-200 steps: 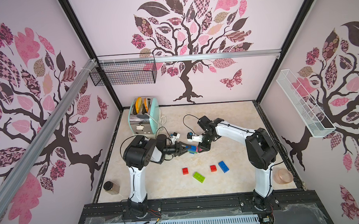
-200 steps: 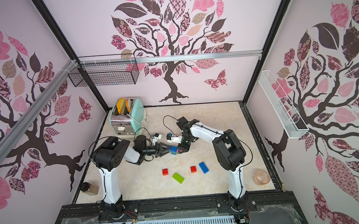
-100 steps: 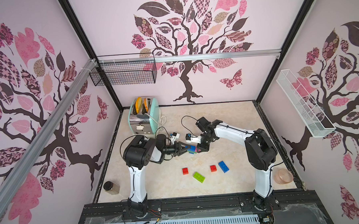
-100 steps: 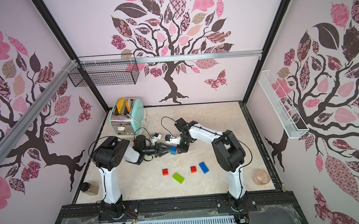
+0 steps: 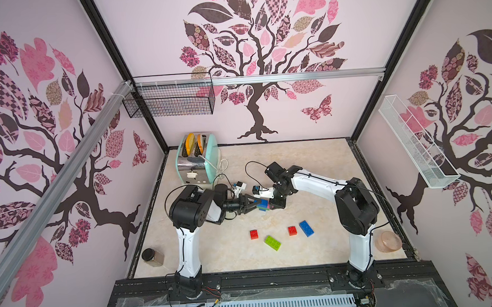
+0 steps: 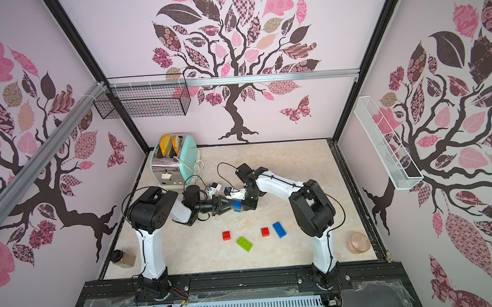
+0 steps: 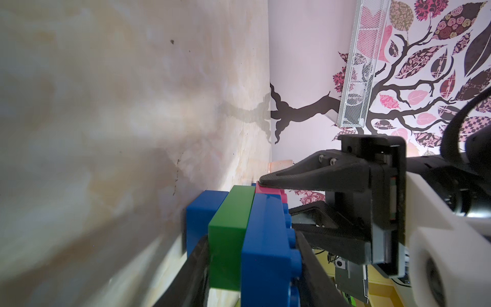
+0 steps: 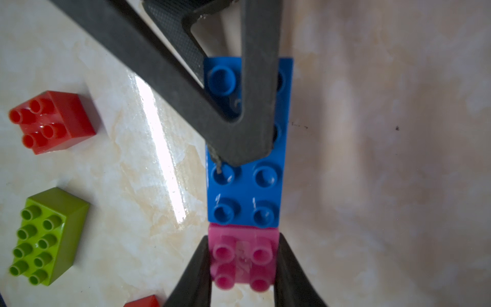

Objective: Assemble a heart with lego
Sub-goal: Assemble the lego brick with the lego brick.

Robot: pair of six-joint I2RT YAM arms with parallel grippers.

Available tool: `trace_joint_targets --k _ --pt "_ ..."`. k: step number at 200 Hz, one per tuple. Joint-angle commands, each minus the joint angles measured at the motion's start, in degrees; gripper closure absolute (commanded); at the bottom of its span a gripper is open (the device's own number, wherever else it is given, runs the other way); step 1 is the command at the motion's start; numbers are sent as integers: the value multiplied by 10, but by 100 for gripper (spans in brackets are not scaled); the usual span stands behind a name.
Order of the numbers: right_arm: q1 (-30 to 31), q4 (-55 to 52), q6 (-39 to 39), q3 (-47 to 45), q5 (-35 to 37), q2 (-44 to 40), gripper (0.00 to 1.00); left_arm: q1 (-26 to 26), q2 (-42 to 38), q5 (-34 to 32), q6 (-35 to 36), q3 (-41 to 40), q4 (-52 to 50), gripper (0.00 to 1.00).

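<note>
**Q:** While two grippers share one load, what could go wrong?

**A:** Most likely a split seam. The left gripper [image 7: 252, 265] has its fingers clamped across the blue-green-blue stack of the unfinished heart [image 5: 262, 204]. The right gripper [image 8: 243, 268] has its fingers closed on the pink brick [image 8: 243, 239] at the stack's end. A sideways pull or uneven push from either arm could pry the layers apart or leave pink half-seated. Whether it is seated cannot be told.

**Q:** Where is the heart, and how does it look?

**A:** It is held near the toaster [image 5: 196, 162], in front of it and low over the table [image 5: 311, 162]; contact cannot be told. It shows three layers edge-on, with glossy studs and pink flush against blue. Farther from the toaster lie the red bricks [image 5: 253, 234], a lime brick [image 5: 272, 242] and a loose blue brick [image 5: 306, 228].
</note>
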Motion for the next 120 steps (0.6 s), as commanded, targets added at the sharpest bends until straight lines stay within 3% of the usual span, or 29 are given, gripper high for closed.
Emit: trace_joint_targets --k 1,120 --pt "22 -59 7 44 -11 38 76 -9 5 -9 23 4 2 69" --pt "47 -71 93 70 15 77 80 -11 -21 -38 27 -17 0 70"
